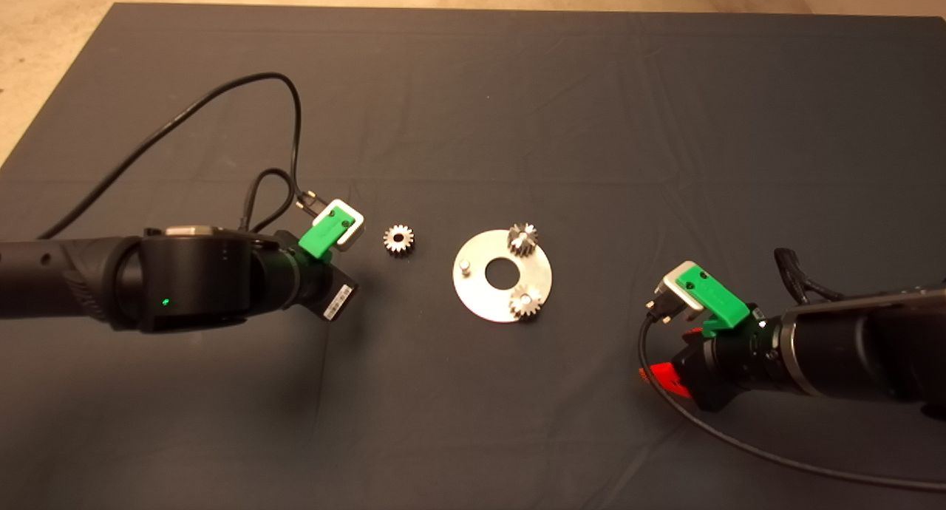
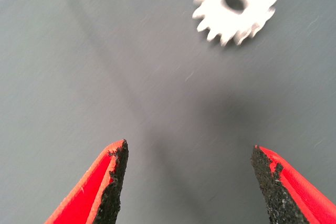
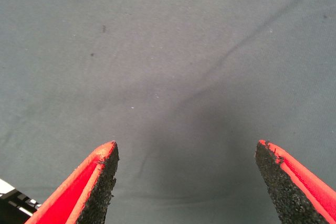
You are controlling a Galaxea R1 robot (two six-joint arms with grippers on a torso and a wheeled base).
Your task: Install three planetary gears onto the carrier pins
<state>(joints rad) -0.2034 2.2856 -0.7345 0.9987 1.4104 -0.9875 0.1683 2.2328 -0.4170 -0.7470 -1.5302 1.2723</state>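
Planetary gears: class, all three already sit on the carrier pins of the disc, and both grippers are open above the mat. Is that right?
Not quite. In the head view only two planetary gears sit on the carrier pins; the third gear lies on the mat beside the disc. The left gripper and right gripper are open.

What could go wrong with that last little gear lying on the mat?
The left gripper is open with the loose gear ahead of it, off to one side; closing off-centre might push the gear across the mat rather than grip it. The gear's small hole must meet the bare pin; misaligned, it could sit tilted or jam against the seated gears.
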